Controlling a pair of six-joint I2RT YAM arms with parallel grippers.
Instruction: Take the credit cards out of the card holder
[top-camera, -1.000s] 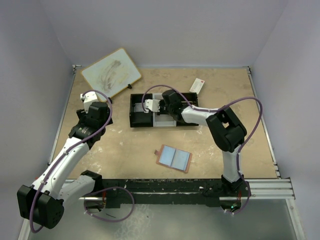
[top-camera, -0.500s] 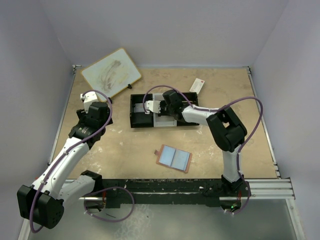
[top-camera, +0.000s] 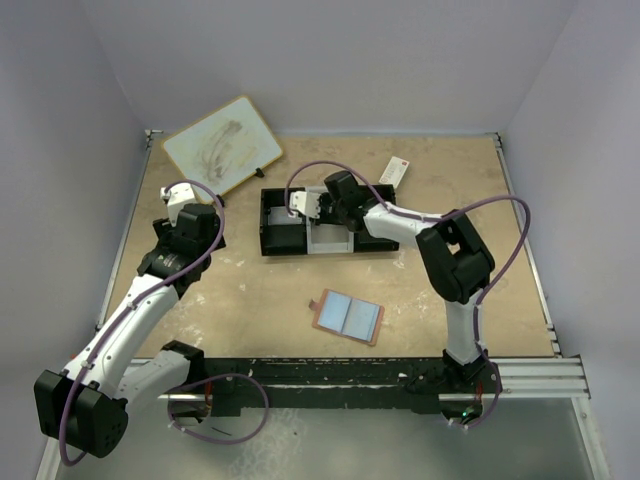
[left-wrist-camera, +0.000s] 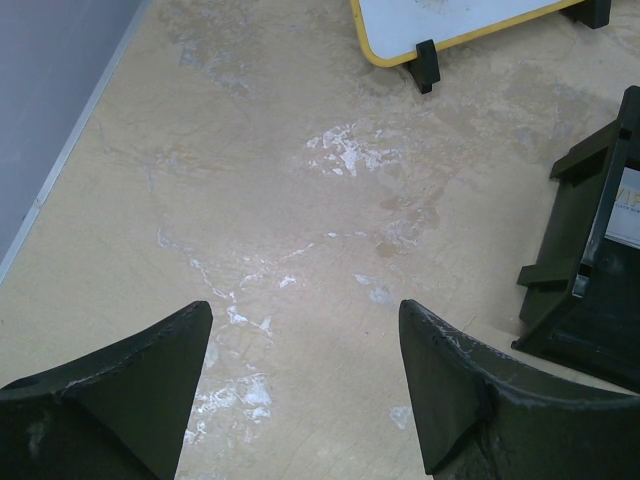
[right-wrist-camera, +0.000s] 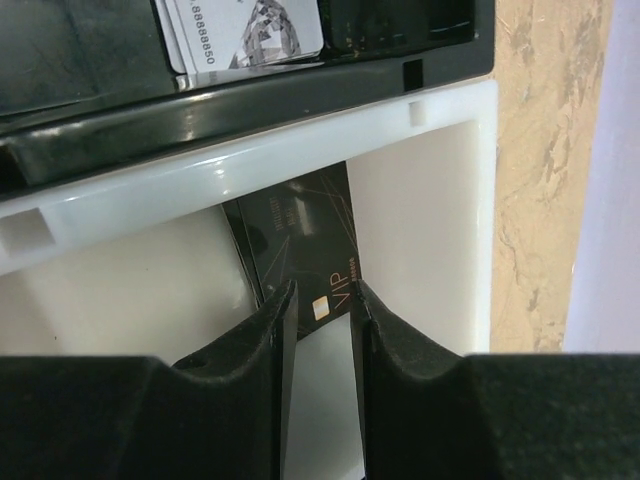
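Note:
The salmon-tan card holder (top-camera: 347, 316) lies open on the table near the front, bluish pockets up, with neither gripper close to it. My right gripper (top-camera: 307, 207) hangs over the black-and-white tray (top-camera: 272, 243). In the right wrist view its jaws (right-wrist-camera: 322, 305) stand a little apart, with nothing between them. A black credit card (right-wrist-camera: 300, 240) marked VIP lies flat below them in the white middle compartment. A silvery grey credit card (right-wrist-camera: 245, 35) lies in the black compartment beyond. My left gripper (left-wrist-camera: 305, 330) is open above bare table, left of the tray.
A yellow-framed whiteboard (top-camera: 222, 145) leans at the far left, its black feet (left-wrist-camera: 425, 65) ahead of the left gripper. A white packet with a red end (top-camera: 394, 172) lies behind the tray. The tray's black corner (left-wrist-camera: 590, 290) is to the left gripper's right.
The right gripper's jaws have parted and released the black card into the white compartment; the gripper has shifted slightly upward. The left arm has not moved.

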